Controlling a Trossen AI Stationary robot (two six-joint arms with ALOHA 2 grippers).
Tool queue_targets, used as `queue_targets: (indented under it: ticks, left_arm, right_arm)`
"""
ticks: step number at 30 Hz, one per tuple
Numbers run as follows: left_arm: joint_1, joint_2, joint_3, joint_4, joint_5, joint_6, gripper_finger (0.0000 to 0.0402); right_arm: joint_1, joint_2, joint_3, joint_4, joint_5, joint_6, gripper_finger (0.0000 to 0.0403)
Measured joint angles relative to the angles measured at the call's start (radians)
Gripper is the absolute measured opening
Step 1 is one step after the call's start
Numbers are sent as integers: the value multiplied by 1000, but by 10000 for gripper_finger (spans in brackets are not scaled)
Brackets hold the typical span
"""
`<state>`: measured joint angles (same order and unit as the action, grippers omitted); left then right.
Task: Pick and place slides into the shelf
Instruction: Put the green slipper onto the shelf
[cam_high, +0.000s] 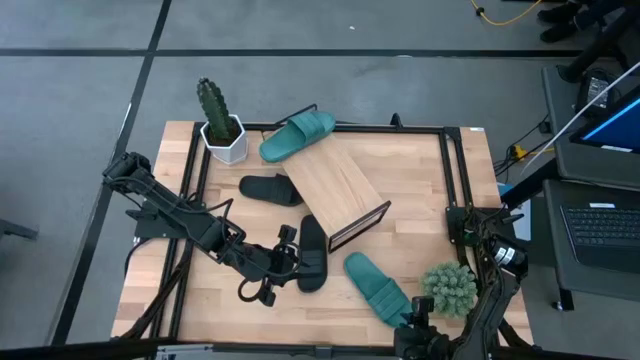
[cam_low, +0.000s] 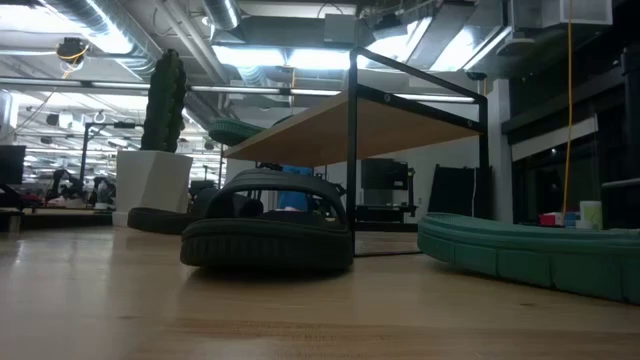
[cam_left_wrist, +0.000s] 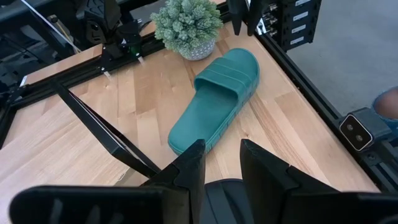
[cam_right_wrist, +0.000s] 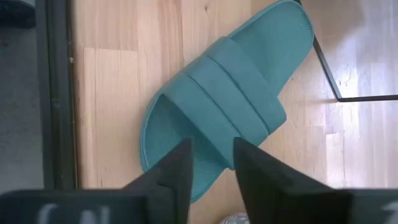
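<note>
The shelf (cam_high: 335, 185) stands slanted in the table's middle. One teal slide (cam_high: 297, 135) lies on the far end of its plank. A black slide (cam_high: 270, 188) lies on the table left of the shelf. Another black slide (cam_high: 312, 252) lies flat in front of it (cam_low: 268, 235). My left gripper (cam_high: 289, 252) hangs open beside and above that one (cam_left_wrist: 222, 149). The second teal slide (cam_high: 378, 287) lies sole down at the near right. My right gripper (cam_right_wrist: 211, 149) stands open over it, pointing down just short of its strap (cam_right_wrist: 230, 93).
A cactus in a white pot (cam_high: 222, 125) stands at the far left corner. A small bushy plant in a pot (cam_high: 450, 288) sits close to my right gripper. Black metal rails (cam_high: 455, 180) run along the table's edges. Bare wood lies near the front left.
</note>
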<state>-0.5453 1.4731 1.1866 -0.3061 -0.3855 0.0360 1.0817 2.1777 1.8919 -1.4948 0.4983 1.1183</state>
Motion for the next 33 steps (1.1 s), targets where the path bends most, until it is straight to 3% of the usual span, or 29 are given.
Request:
queue_targets:
  ticks: [6,11,28,33]
  left_arm:
    - [0,0,0,-3,0,0,92]
    - [0,0,0,-19,1,0,92]
    - [0,0,0,-23,1,-1,92]
    - [-1,0,0,-26,2,0,92]
  right_arm:
    - [-4,43,0,4,0,0,180]
    - [-5,90,0,4,0,0,204]
    - [-67,162,0,-17,8,0,208]
    - [-67,162,0,-14,8,2,184]
